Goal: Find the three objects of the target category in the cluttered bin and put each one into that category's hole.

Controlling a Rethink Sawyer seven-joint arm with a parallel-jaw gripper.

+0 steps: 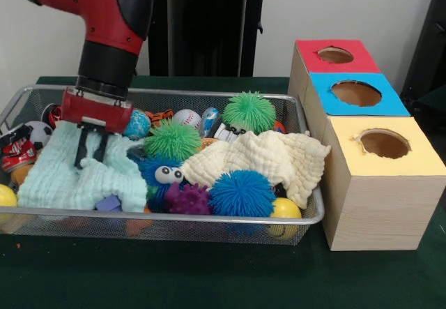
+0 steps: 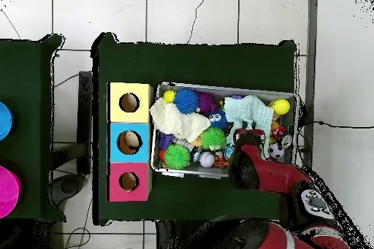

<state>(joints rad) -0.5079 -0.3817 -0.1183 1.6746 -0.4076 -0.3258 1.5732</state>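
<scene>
The wire mesh bin (image 1: 174,219) is full of toys and cloths; it also shows in the overhead view (image 2: 219,87). My gripper (image 1: 91,157) is open, its tips down on a pale mint cloth (image 1: 70,180) at the bin's left end; in the overhead view the gripper (image 2: 248,139) stands by that cloth (image 2: 252,109). An orange figure with dark stripes (image 1: 162,117) peeks out behind a blue ball, just right of the gripper. A blue figure with googly eyes shows in the bin's middle. The red-surround hole (image 1: 335,55) is the far one on the wooden box (image 1: 376,211); it also shows in the overhead view (image 2: 128,181).
A cream cloth (image 1: 268,159) covers the bin's right part. Spiky green balls (image 1: 249,111) (image 1: 172,140), a blue one (image 1: 242,192) and a purple one (image 1: 188,199) lie around it. A baseball (image 1: 187,118), a soccer ball (image 1: 38,133) and yellow balls (image 1: 285,209) lie there too. Blue-surround (image 1: 356,93) and yellow-surround (image 1: 384,144) holes sit nearer.
</scene>
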